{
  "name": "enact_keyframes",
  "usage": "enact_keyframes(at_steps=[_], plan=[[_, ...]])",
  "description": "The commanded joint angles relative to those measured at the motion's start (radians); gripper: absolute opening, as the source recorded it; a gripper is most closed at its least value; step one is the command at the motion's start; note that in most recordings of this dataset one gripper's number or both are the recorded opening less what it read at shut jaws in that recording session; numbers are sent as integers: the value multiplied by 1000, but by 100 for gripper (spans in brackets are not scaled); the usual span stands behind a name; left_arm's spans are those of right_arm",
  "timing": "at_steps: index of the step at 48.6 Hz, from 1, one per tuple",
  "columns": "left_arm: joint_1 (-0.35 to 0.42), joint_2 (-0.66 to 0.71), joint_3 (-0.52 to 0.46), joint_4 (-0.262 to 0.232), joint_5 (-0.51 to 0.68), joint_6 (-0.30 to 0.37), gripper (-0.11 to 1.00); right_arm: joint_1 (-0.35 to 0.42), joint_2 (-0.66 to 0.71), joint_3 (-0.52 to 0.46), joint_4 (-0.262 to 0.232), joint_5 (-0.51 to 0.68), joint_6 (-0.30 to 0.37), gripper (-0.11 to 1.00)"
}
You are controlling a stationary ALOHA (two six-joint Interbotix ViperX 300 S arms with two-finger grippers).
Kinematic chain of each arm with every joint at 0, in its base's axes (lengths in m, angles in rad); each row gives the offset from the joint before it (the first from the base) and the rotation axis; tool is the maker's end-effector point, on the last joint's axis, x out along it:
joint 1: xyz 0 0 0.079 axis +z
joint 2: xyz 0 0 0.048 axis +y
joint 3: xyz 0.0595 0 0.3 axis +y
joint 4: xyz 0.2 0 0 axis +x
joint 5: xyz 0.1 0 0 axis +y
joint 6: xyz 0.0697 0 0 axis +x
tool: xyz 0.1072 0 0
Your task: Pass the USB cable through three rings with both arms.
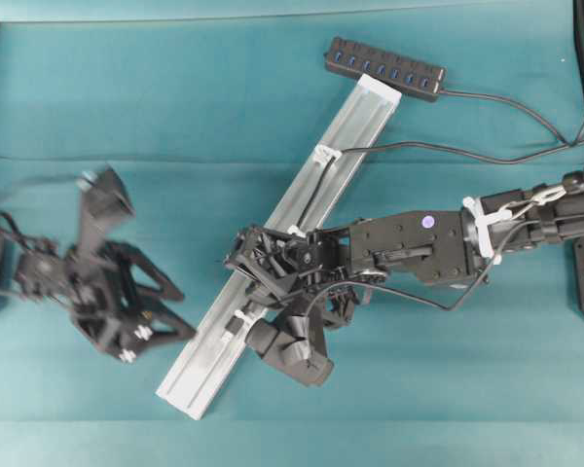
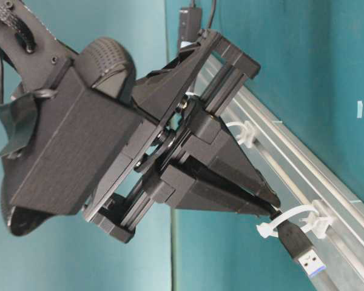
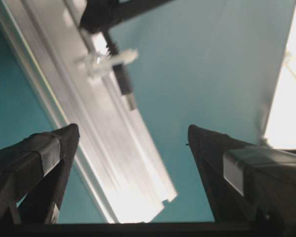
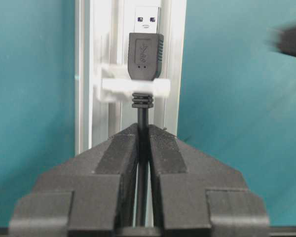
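- Overhead: right gripper sits over the rail at centre; left gripper moves at left above open teal bench.
- Table-level: plug has cleared a ring at lower right.
- Left wrist: fingers spread apart, rail end between them.
- Right wrist: fingers clamped on the USB cable, just below the ring.

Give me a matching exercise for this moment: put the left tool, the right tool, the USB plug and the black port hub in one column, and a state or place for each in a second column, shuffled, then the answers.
Column one:
1. left tool
2. right tool
3. USB plug
4. black port hub

Column two:
A. at the far end of the silver rail
B. shut on the USB cable
C. open, holding nothing
D. poking out past a white ring

Pairs: 1-C, 2-B, 3-D, 4-A
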Motion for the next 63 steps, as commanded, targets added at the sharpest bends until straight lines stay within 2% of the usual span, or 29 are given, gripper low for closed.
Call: enact_keyframes(at_steps=[1,19,30,46,51,63], plan=[[-6,28,-31,3,-25,-2,96,14,2,-12,9,-8,0,10],[-20,75,-60,3,-104,-21,95,15,3,-12,9,-6,2,10],[-37,173,-91,3,-164,-52,95,14,5,-12,9,-8,2,10],[-38,273,-141,2,-170,-55,93,12,5,-12,8,-9,2,10],[-38,272,-137,3,-169,-55,86,11,5,-12,8,-9,2,10],[-34,272,-129,3,-166,-55,59,9,5,-11,8,-6,2,10]])
